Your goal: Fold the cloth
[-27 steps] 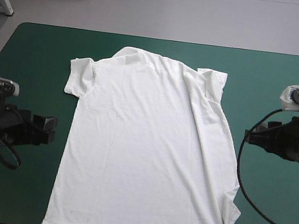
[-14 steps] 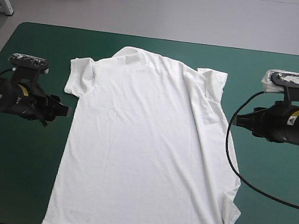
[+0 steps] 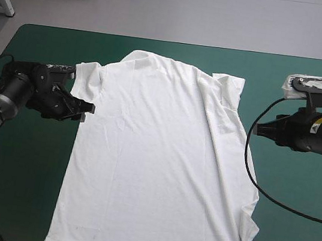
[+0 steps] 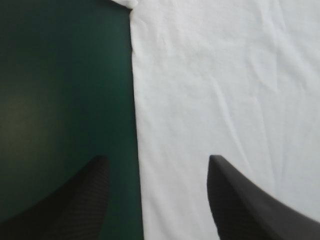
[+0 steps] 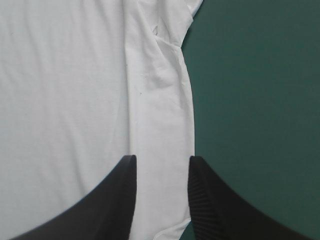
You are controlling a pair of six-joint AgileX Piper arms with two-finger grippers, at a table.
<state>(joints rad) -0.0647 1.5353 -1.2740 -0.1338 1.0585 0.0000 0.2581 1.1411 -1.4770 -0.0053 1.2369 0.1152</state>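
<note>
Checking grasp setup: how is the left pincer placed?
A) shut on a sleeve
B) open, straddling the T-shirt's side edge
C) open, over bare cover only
B: the left pincer stands open, one finger over the teal-green cover, the other over the T-shirt.

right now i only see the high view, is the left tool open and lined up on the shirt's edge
observer: Yes, open. The left tool straddles the side edge of the T-shirt, with one finger over the white cloth and the other over the teal-green cover.
operator: and the right tool, cant make out its fingers from here
observer: The right tool is open too, with a narrower gap. The folded-over strip along the shirt's side runs between its fingers.
</note>
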